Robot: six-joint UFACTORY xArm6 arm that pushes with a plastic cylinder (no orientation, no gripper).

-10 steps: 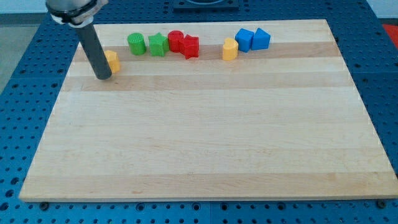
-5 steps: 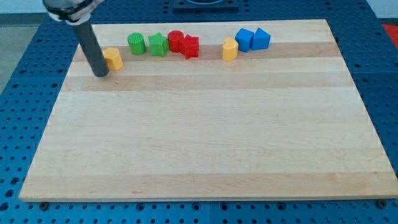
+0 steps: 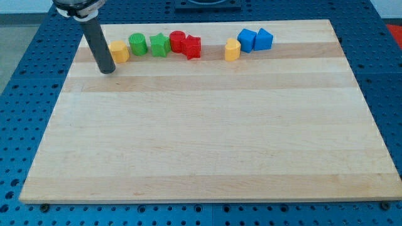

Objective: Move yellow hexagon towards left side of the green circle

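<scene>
The yellow hexagon (image 3: 119, 51) lies near the board's top left, just left of the green circle (image 3: 138, 44) and nearly touching it. My tip (image 3: 107, 69) rests on the board at the hexagon's lower left, right beside it. The dark rod rises from there toward the view's top left.
To the right of the green circle stand a green star (image 3: 159, 45), a red circle (image 3: 178, 41) and a red star (image 3: 193, 47). Further right are a second yellow block (image 3: 232, 49), a blue block (image 3: 247, 39) and a blue triangle-like block (image 3: 263, 39). The wooden board (image 3: 207, 138) lies on a blue perforated table.
My tip has moved right and up, pushing the yellow hexagon up and right until it sits close to the green circle's left side.
</scene>
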